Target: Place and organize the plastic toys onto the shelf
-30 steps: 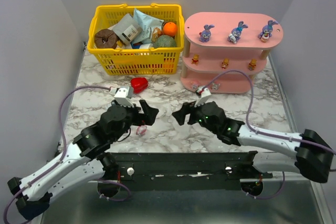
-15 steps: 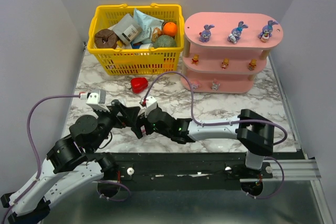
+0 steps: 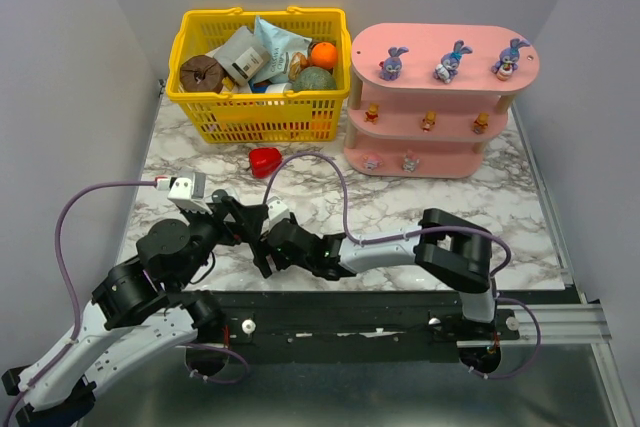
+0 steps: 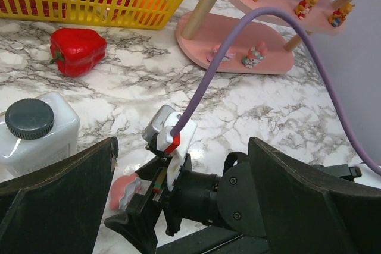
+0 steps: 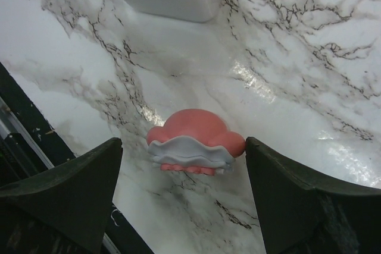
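The pink shelf (image 3: 420, 45) stands at the back right. Three purple-blue bunnies (image 3: 452, 62) are on its top board, three orange bears (image 3: 428, 121) on the middle board, and two pink-white toys (image 3: 408, 161) on the bottom board. A third pink-white toy (image 5: 193, 141) lies on the marble, also seen in the left wrist view (image 4: 122, 190). My right gripper (image 5: 181, 145) is open, its fingers on either side of this toy without touching it. My left gripper (image 4: 183, 147) is open and empty, held well above the right gripper. In the top view the two grippers (image 3: 245, 229) (image 3: 268, 249) overlap and hide the toy.
A yellow basket (image 3: 255, 99) of groceries stands at the back left. A red heart-shaped object (image 3: 265, 160) lies in front of it. A white bottle with a dark cap (image 4: 33, 129) stands close to the left of the grippers. The right arm's purple cable (image 4: 250, 34) arcs over the table.
My right arm swung from the table's middle far left and lowered its open gripper around the pink-white toy. My left arm drew back to the left and stays open.
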Motion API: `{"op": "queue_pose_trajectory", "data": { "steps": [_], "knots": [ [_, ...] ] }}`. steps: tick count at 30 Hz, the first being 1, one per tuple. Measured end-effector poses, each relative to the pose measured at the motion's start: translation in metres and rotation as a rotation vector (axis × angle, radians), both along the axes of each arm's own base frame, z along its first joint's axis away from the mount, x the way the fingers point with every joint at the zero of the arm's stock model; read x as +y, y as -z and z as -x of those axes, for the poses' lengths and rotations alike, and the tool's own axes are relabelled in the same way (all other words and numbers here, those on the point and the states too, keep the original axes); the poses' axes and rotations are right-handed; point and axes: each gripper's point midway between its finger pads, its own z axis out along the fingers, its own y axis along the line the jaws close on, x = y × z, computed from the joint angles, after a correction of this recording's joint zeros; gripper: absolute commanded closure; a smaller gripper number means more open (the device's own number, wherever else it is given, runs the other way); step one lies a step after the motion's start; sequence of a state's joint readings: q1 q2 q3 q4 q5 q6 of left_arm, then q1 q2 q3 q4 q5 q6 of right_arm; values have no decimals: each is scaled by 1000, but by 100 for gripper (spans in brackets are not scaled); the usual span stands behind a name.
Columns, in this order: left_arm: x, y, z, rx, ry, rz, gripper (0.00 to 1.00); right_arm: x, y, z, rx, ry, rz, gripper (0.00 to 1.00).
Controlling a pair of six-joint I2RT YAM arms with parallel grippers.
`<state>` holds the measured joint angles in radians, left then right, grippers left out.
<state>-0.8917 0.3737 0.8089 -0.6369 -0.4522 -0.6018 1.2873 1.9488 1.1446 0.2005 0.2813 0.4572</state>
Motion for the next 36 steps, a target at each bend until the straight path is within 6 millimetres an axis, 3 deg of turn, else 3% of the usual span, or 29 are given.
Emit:
{"op": "queue_pose_trajectory", "data": {
  "steps": [6,11,18,24,30,33,36],
  "knots": [
    [0,1,0,1,1,-5,1,1,10,3,19,5,18,25],
    [0,2,0,0,1,-10,1,0,12,0,20,32,20,27],
    [0,2,0,0,1,-11,1,-1,14,-5,19,84,23,49],
    [0,3,0,0,2,-13,1,-14,14,-16,-7,167,31,57],
    [-1,4,-1,0,2,-14,1,-60,13,-39,-13,286,62,59],
    [-1,5,-1,2,3,-16,1,-106,7,-68,-23,393,76,59],
    [-1,6,-1,2,3,-16,1,-165,-5,-101,-41,533,79,59]
  ]
}}
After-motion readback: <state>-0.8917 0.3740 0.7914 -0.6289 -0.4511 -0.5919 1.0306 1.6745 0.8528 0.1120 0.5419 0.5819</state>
